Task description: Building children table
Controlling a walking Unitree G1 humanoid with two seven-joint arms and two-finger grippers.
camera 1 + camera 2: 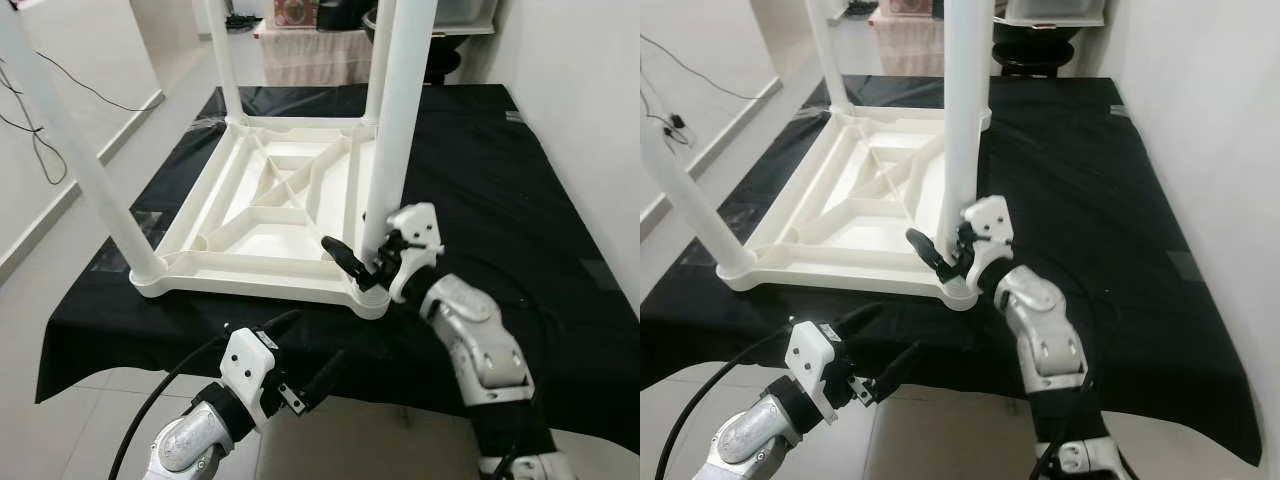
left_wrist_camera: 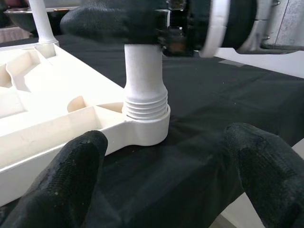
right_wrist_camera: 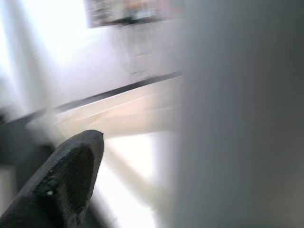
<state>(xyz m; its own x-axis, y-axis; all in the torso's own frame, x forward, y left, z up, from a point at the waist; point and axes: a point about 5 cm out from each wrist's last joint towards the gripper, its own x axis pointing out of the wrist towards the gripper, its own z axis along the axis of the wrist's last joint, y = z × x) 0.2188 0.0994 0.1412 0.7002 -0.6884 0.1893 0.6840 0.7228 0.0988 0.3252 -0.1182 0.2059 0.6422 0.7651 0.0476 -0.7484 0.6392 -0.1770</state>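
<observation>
While the right gripper sits low at the base of the near-right table leg, its black fingers reach around the leg just above the corner socket; one finger shows in front of the leg, the other is hidden behind it, so whether they actually pinch the leg cannot be told. Seen from the left wrist, the leg's ribbed end is seated in that round socket, with the right gripper's dark bulk across the leg above it.

Nearer the robot and lower, the left gripper hangs off the tabletop's front edge with its fingers spread wide and holding nothing, pointed toward the same corner socket, which lies between and beyond the two fingertips.

Outward from the fingers, the white plastic children's table lies upside down, its ribbed underside facing up. Beyond the near-right leg, three more white legs stand upright in the other corners: one at the near-left, two at the far corners.

A black cloth covers the tabletop beneath it. A black cable runs along the left arm, and pale floor with a thin wire lies off to the left.
</observation>
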